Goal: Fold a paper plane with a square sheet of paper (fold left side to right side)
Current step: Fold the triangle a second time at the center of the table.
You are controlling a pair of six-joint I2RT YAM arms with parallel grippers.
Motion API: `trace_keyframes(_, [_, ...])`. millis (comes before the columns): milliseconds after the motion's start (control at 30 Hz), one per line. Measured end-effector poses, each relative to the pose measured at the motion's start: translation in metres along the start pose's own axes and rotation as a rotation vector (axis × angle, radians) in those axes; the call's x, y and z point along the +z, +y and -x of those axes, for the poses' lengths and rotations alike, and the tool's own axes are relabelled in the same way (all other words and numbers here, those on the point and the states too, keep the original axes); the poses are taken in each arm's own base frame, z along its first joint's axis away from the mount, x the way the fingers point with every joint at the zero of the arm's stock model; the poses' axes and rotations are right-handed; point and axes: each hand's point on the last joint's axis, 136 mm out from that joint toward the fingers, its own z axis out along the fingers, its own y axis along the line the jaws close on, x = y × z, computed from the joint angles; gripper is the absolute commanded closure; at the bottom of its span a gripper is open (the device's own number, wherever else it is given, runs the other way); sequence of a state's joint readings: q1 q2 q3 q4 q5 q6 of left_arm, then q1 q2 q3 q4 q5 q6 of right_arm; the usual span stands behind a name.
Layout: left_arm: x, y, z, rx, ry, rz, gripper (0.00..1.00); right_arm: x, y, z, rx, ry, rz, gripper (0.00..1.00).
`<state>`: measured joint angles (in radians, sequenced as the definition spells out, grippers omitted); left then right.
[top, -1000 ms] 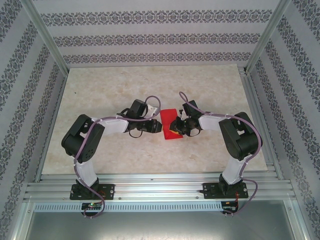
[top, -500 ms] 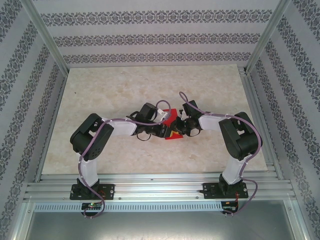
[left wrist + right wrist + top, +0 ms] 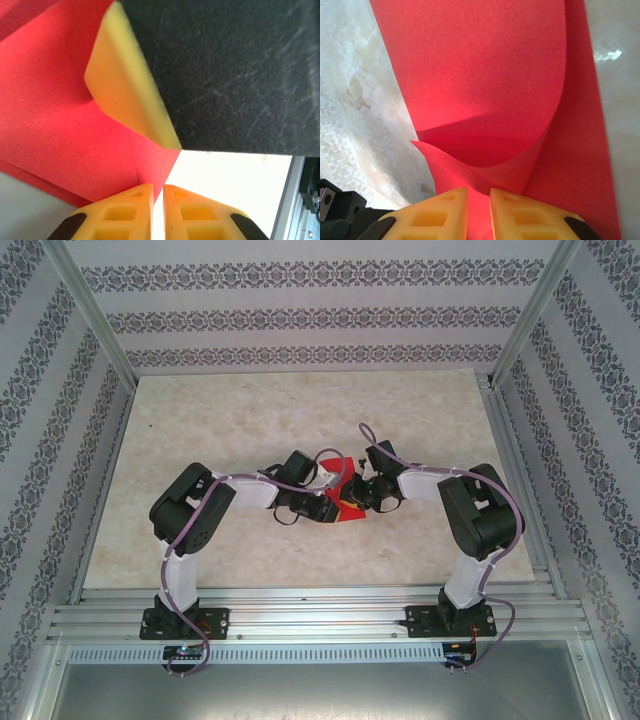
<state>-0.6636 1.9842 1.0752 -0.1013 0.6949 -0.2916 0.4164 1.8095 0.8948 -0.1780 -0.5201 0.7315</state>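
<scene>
The sheet of paper is found on the counter between the two arms, near the middle. Compared with a second ago, the left claw has been carried rightward over the sheet, close to the right claw, and less of the red surface is left exposed from above. The left side of the sheet is seen raised and curled over towards the right side, and no flat crease is pressed in. The left claw is slightly open at a corner of the sheet, whose edge meets its fingertips. The right claw is slightly open over the sheet's near part, with no paper pinched in its narrow gap.
</scene>
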Motion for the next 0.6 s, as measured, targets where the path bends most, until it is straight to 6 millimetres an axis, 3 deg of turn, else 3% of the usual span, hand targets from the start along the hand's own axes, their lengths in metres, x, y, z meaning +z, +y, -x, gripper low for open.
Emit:
trace_keyframes(367, [0.002, 0.003, -0.002, 0.032, 0.028, 0.031, 0.90, -0.012, -0.001, 0.005, 0.015, -0.032, 0.014, 0.86])
trace_keyframes(600, [0.003, 0.004, -0.002, 0.039, 0.035, 0.057, 0.91, -0.016, 0.009, 0.006, 0.014, -0.048, 0.043, 0.91])
